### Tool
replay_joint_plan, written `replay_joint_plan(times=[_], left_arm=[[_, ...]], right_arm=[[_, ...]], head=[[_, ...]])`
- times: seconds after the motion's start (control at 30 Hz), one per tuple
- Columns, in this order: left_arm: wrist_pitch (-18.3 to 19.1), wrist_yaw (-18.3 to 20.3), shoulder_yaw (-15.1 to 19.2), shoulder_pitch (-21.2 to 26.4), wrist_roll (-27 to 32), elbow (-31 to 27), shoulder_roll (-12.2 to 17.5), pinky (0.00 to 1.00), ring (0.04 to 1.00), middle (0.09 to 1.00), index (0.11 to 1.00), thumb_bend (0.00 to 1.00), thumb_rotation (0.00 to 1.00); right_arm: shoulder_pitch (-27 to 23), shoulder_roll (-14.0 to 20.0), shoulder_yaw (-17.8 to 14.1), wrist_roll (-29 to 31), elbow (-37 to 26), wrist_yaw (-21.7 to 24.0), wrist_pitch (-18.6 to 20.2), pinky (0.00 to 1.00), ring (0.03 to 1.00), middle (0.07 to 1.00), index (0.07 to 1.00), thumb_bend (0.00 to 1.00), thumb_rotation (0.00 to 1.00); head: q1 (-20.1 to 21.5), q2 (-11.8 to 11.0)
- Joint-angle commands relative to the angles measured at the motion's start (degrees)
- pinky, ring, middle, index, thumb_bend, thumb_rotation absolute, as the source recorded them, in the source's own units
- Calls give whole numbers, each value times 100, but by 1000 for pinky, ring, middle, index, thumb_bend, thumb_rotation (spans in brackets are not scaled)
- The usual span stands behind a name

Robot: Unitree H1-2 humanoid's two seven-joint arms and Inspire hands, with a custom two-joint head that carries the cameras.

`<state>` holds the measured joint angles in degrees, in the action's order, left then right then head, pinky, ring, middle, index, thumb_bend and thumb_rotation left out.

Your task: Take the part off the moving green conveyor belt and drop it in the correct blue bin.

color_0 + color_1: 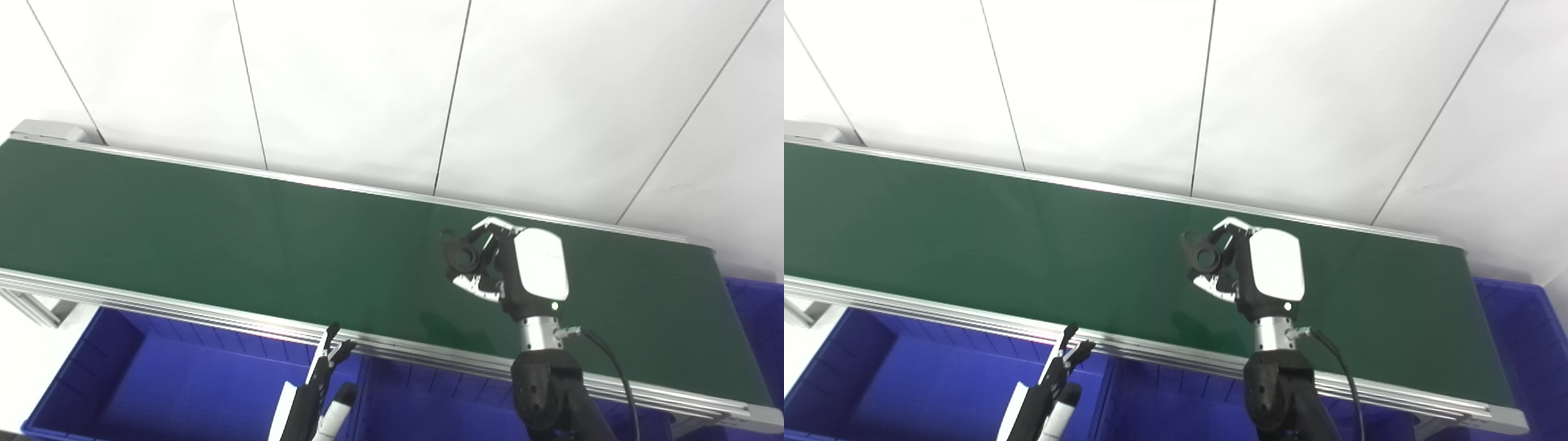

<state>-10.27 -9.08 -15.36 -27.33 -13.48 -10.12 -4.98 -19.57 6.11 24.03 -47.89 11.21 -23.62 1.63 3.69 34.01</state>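
A: Left hand (321, 383) idles low, fingers apart, empty, over blue bin (153, 380).
B: Right hand (490, 263) fingers pinch black part (462, 256) above green belt (245, 245). Keep hold firm; clear the rail before releasing.

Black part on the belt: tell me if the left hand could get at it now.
Probably not: the right hand is closed on the black part, and the left hand hangs low over a blue bin.

Part (463, 256) in right hand (520, 269) above belt (184, 233), bins (153, 380) in front below
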Motion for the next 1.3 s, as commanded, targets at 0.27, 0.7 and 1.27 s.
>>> replay_joint_plan(times=[0.27, 0.7, 1.27], left_arm=[[-197, 105, -24, 187, 86, 21, -40, 1000, 929, 904, 1000, 581, 1000], [-164, 216, 208, 345, 169, 84, 119, 1000, 940, 915, 1000, 612, 1000], [438, 564, 599, 875, 543, -178, 217, 1000, 976, 918, 1000, 626, 1000]], right_arm=[[35, -273, -218, 149, -810, -364, -579, 122, 175, 268, 486, 506, 136], [559, -185, -262, -96, -1324, -567, -866, 154, 202, 285, 486, 501, 140], [845, 36, -556, -172, -2203, -12, -794, 165, 208, 285, 485, 502, 142]], head=[[347, -95], [895, 112], [1590, 1312]])
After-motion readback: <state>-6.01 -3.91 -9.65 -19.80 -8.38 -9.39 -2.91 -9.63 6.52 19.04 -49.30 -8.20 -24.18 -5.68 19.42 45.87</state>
